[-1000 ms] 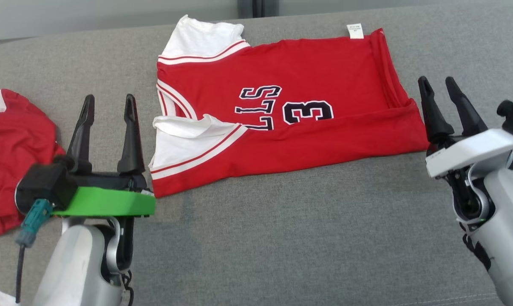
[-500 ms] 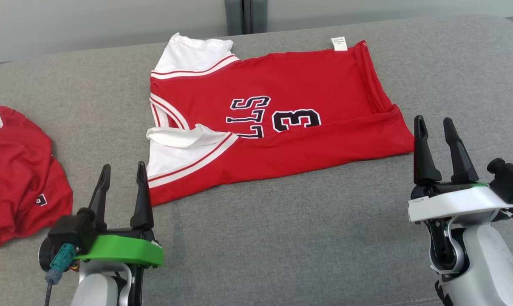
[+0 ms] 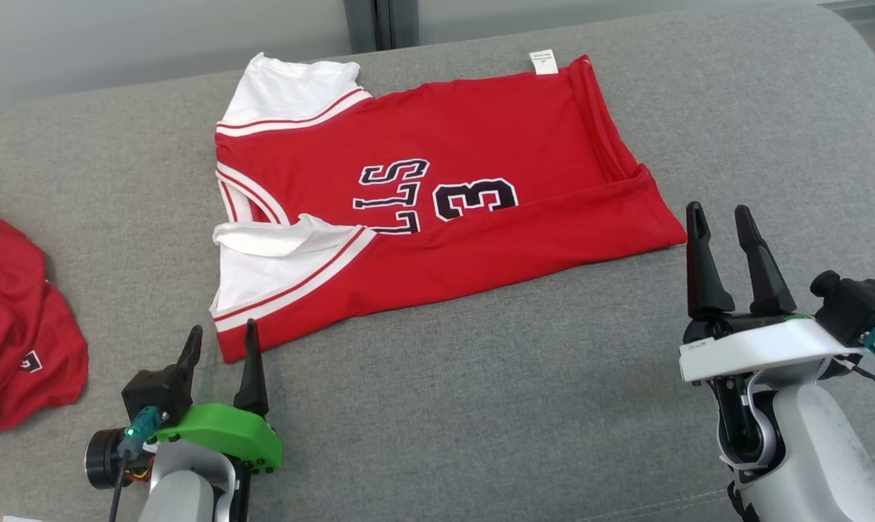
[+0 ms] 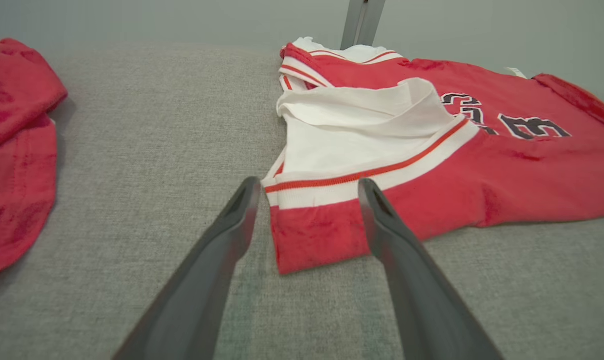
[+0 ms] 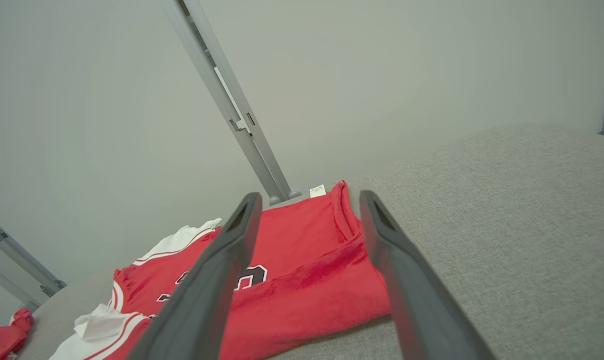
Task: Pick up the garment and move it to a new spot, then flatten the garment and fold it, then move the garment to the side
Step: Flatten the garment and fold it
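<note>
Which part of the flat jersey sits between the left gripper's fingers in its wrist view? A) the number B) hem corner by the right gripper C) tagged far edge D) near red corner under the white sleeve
D: the open left gripper frames the jersey at its near red corner, just below the white sleeve.

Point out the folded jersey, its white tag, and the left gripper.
folded jersey (image 3: 480,254), head view, red lower fold.
white tag (image 3: 543,61), head view, tag's middle.
left gripper (image 3: 222,328), head view, between its fingertips.
</note>
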